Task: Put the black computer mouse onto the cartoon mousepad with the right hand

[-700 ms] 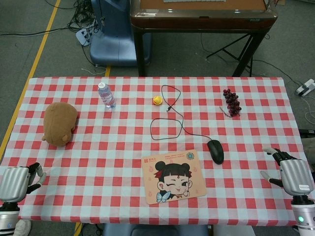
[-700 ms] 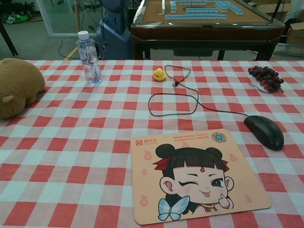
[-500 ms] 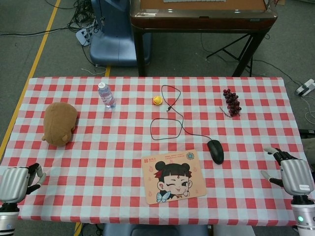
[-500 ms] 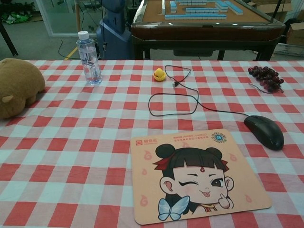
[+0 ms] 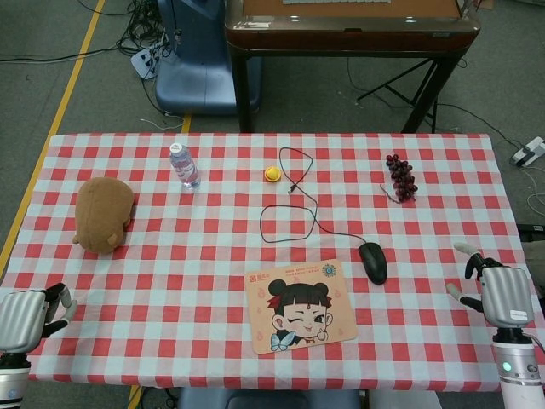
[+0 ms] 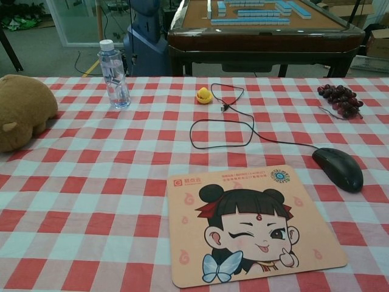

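Beside the mousepad [image 6: 252,222] lies a glossy black mouse [image 6: 339,168].

Both views are bright and evenly lit by soft overhead light, with no harsh glare. Shadows are faint and short, hugging the plush toy [image 5: 104,212] and water bottle [image 6: 113,73]. Focus is sharp across the checked tablecloth [image 5: 170,281]; the chest view's background is slightly softer.

Checked table [image 5: 213,256] bears mouse [image 5: 373,262], mousepad [image 5: 300,306], bottle [image 5: 184,165], grapes [image 5: 401,175].
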Controlling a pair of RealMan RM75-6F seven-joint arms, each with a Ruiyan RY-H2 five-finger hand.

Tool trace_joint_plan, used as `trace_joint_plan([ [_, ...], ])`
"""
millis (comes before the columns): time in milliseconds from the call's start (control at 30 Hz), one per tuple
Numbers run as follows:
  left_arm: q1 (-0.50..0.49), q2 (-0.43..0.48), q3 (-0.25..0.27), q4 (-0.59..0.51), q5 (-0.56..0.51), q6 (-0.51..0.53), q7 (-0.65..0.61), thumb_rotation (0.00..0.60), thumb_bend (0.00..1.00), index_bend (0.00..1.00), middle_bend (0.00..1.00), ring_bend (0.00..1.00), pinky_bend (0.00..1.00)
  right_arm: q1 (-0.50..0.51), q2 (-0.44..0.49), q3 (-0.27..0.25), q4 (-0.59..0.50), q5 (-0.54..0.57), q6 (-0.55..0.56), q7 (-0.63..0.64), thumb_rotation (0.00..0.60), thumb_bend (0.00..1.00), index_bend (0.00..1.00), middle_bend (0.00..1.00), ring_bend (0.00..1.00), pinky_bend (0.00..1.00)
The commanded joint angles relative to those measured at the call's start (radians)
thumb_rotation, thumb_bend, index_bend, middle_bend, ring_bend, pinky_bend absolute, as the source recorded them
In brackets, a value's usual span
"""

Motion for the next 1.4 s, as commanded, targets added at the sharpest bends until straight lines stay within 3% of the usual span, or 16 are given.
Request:
trace_joint_plan([
  [33, 0.002, 0.004, 0.000, -0.003, 0.002, 0.004, -0.005, 0.600, 0.57, 0.56, 0.90, 0.82, 1.00, 0.027, -0.030, 0.018, 0.005, 0.004, -0.011, -0.060, 0.600, 0.00, 0.40, 0.83, 0.78, 0.98],
  [167, 0.005, 0.008, -0.001, -0.007, 0.005, 0.010, -0.011, 0.600, 0.57, 0.56, 0.90, 0.82, 1.00, 0.068, -0.060, 0.025, -0.001, 0.006, -0.055, -0.151, 0.600, 0.00, 0.50, 0.98, 0.91, 1.00],
  [333, 0.009, 0.014, -0.002, -0.010, 0.006, 0.018, -0.019, 0.600, 0.57, 0.56, 0.90, 0.82, 1.00, 0.121, -0.118, 0.024, 0.020, 0.020, -0.123, -0.254, 0.600, 0.00, 0.59, 1.00, 1.00, 1.00],
  [467, 0.010, 0.017, -0.002, -0.012, 0.009, 0.021, -0.023, 0.600, 0.57, 0.56, 0.90, 0.82, 1.00, 0.158, -0.169, 0.026, 0.043, 0.036, -0.168, -0.315, 0.600, 0.00, 0.63, 1.00, 1.00, 1.00],
  [933, 0.013, 0.026, -0.003, -0.018, 0.017, 0.029, -0.036, 0.600, 0.57, 0.56, 0.90, 0.82, 1.00, 0.250, -0.309, 0.046, 0.123, 0.108, -0.266, -0.426, 0.600, 0.00, 0.64, 1.00, 1.00, 1.00],
  [1400, 0.017, 0.036, -0.005, -0.026, 0.021, 0.037, -0.054, 0.600, 0.57, 0.56, 0.90, 0.82, 1.00, 0.305, -0.413, 0.042, 0.210, 0.156, -0.317, -0.450, 0.600, 0.00, 0.64, 1.00, 1.00, 1.00],
])
